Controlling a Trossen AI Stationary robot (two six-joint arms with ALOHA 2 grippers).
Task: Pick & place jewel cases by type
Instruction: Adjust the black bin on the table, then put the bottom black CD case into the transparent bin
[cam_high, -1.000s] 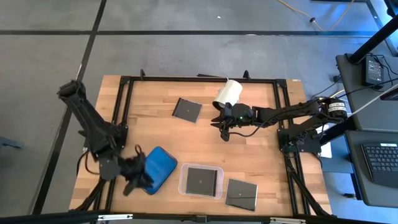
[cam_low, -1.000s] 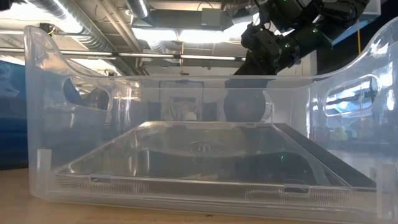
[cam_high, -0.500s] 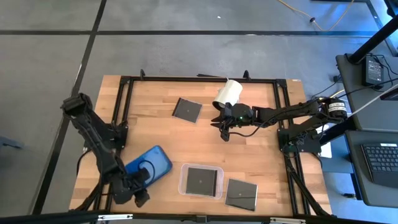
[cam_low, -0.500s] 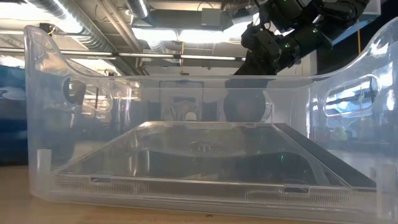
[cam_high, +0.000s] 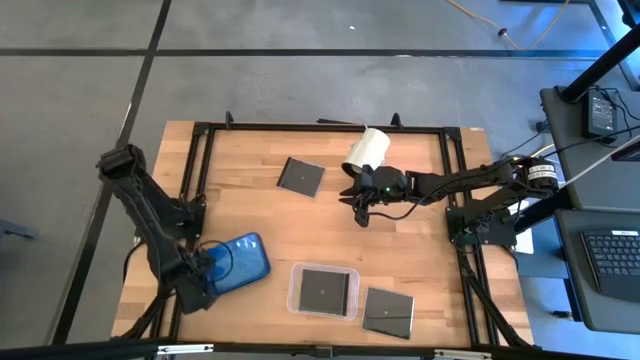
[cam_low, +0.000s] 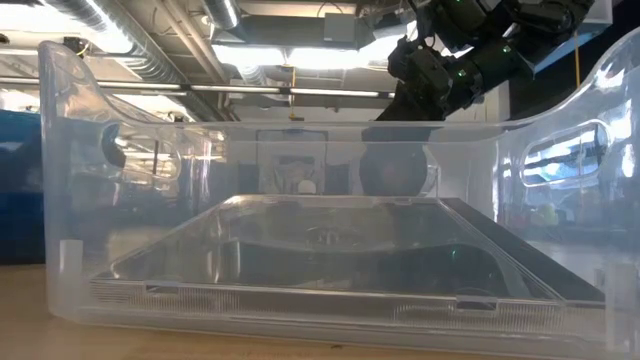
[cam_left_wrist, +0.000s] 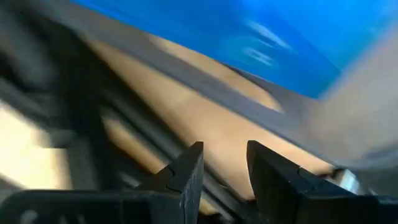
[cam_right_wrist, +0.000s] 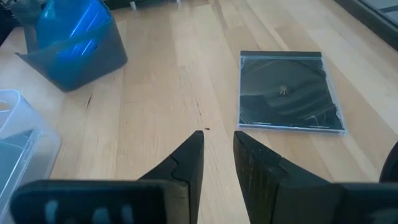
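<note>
The dark grey tray (cam_high: 240, 264) (cam_right_wrist: 79, 62), filled with blue jewel cases (cam_right_wrist: 71, 31), rests on the wood near the table's left near corner. My left gripper (cam_high: 197, 290) (cam_left_wrist: 224, 152) hovers by the tray's left side, narrowly open with nothing between its fingers. A dark jewel case (cam_high: 300, 176) (cam_right_wrist: 289, 92) lies flat far from the trays. Another dark case (cam_high: 325, 289) (cam_low: 330, 250) lies in the clear tray (cam_high: 296, 300) (cam_low: 60, 180). A third dark case (cam_high: 388, 312) lies on the table to the clear tray's right. My right gripper (cam_high: 356, 208) (cam_right_wrist: 219, 140) waits mid-table, narrowly open.
A white cylinder (cam_high: 366, 150) lies by the far edge, next to the right arm. A black metal frame (cam_high: 200, 160) runs along the table's left, far and right sides. Bare wood (cam_high: 300, 225) stretches between the trays and the far dark case.
My left gripper has swung toward the table's near edge, then toward the left edge. The dark grey tray with the blue cases has turned about and slid a little toward the left edge. The right arm has kept still.
</note>
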